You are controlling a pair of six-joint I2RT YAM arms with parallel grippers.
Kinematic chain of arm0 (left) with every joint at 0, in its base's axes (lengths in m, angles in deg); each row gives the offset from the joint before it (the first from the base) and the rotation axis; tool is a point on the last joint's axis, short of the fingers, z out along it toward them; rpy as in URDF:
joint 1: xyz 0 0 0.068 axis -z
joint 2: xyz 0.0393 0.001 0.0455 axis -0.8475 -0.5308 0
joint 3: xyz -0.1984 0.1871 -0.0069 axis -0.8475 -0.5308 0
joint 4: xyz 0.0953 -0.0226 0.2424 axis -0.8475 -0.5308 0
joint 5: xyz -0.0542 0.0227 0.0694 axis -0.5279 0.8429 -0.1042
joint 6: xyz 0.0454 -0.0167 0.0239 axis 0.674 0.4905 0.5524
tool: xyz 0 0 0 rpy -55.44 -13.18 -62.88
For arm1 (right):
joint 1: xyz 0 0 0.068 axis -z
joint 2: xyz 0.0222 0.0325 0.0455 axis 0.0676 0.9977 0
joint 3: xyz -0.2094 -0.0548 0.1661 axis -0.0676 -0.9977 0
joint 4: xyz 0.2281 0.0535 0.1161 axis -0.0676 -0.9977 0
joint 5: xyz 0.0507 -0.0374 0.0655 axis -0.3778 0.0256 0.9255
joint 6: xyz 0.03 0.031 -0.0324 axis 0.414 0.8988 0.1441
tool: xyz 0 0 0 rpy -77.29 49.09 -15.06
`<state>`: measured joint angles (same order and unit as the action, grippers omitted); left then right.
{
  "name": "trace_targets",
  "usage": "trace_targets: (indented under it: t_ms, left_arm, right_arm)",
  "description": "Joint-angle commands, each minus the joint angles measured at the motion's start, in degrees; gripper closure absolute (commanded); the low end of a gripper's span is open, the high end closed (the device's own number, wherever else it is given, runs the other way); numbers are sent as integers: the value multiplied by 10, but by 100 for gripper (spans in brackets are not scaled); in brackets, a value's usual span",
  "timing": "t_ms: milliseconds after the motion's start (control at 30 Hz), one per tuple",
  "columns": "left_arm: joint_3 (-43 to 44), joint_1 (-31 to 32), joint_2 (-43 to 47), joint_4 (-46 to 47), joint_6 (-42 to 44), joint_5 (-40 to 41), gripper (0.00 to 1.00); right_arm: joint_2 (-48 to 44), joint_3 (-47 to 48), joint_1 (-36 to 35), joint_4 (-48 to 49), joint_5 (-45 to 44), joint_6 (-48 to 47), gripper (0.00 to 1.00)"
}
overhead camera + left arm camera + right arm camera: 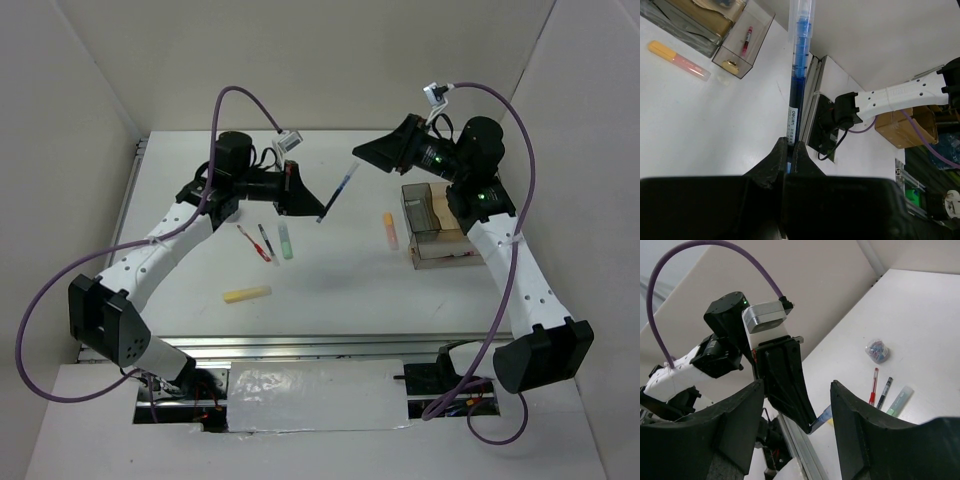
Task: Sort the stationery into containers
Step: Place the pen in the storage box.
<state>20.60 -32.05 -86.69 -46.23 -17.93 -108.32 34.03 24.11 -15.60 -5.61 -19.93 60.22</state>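
My left gripper (pixel 305 200) is shut on a blue pen (pixel 340 188) and holds it in the air, tip slanting up toward my right gripper (pixel 366 155). The left wrist view shows the jaws (pixel 789 146) clamped on the pen's barrel (pixel 800 70). My right gripper (pixel 796 386) is open and empty, its fingers facing the pen's end (pixel 821 417) without touching it. The clear brownish container (pixel 433 222) stands under the right arm; a red pen (pixel 746 39) lies in one compartment (pixel 742 47).
On the table lie an orange highlighter (pixel 390 230), a green highlighter (pixel 286 240), a red pen (pixel 252 244), a dark pen (pixel 265 240) and a yellow highlighter (pixel 247 294). A small round patterned roll (pixel 877 350) lies beyond the pens. White walls enclose the table.
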Motion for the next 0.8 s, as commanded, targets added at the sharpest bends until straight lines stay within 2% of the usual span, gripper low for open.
trace_targets:
  t_ms: [0, 467, 767]
  left_arm:
    - [7, -6, 26, 34, -14, -21, 100]
    - [3, -27, 27, 83, -70, -38, 100]
    - [-10, -28, 33, 96, -81, -38, 100]
  right_arm:
    - [-2, -5, 0, 6, -22, 15, 38]
    - [14, -22, -26, 24, -15, 49, 49]
    - [30, -15, -39, 33, -19, 54, 52]
